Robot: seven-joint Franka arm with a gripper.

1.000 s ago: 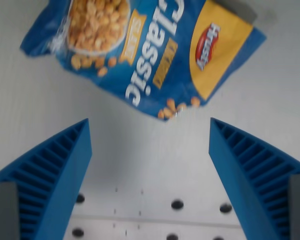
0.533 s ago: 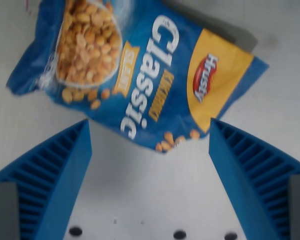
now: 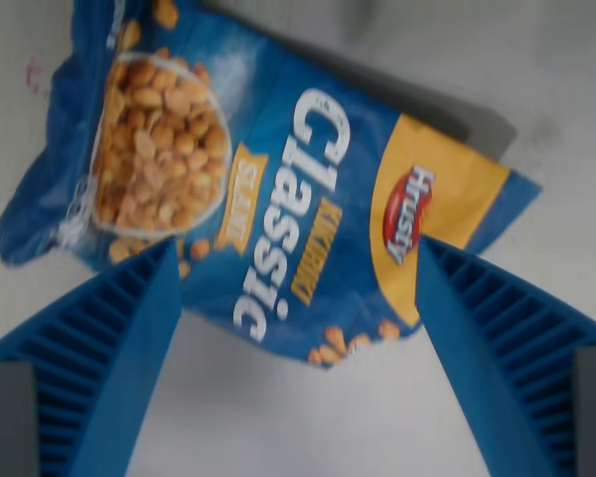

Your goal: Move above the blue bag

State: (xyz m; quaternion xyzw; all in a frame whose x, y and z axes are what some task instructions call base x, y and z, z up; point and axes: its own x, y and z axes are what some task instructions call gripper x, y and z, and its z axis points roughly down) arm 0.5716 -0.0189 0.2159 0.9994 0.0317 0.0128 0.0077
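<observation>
The blue bag [image 3: 268,189] lies flat on the pale table [image 3: 308,427], filling the upper and middle part of the wrist view. It shows a peanut picture, white "Classic" lettering and a yellow panel with a red logo. My gripper [image 3: 296,253] hangs above it, open, with nothing between its two blue ribbed fingers [image 3: 109,358]. The bag's near edge sits between the fingertips, and each tip overlaps a part of the bag in the picture.
A grey shadow [image 3: 467,114] runs along the bag's far right edge. Bare pale table shows below the bag, between the fingers.
The camera has travelled toward the bag: the bag has slid down the picture and now reaches between the fingertips, and the table's holes have left the bottom edge. The fingers stay equally wide apart.
</observation>
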